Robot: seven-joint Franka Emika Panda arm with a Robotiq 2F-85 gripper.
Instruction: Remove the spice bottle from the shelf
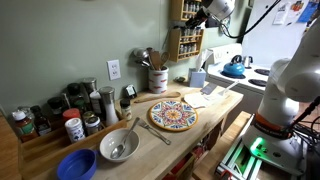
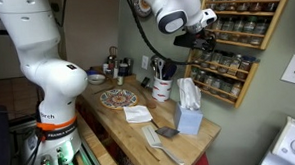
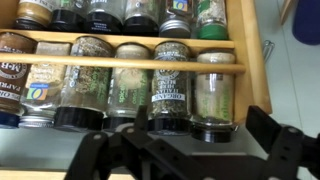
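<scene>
The wooden shelf (image 1: 187, 42) hangs on the wall, lined with rows of small dark spice jars; it also shows in an exterior view (image 2: 248, 43). In the wrist view the shelf rail (image 3: 130, 65) crosses in front of a row of jars. My gripper (image 3: 197, 128) is open, right in front of that row, and holds nothing. A jar with a dark printed label (image 3: 170, 88) and a pale green spice bottle (image 3: 216, 92) stand between its fingers. The picture looks upside down, with the caps at the bottom. The gripper shows at the shelf in both exterior views (image 1: 196, 16) (image 2: 201, 30).
On the wooden counter (image 1: 215, 108) are a patterned plate (image 1: 173, 115), a white bowl (image 1: 118, 146), a blue bowl (image 1: 76, 165), a utensil crock (image 1: 157, 78) and a tissue box (image 2: 187, 118). A low stepped stand with larger jars (image 1: 55, 115) stands at one end.
</scene>
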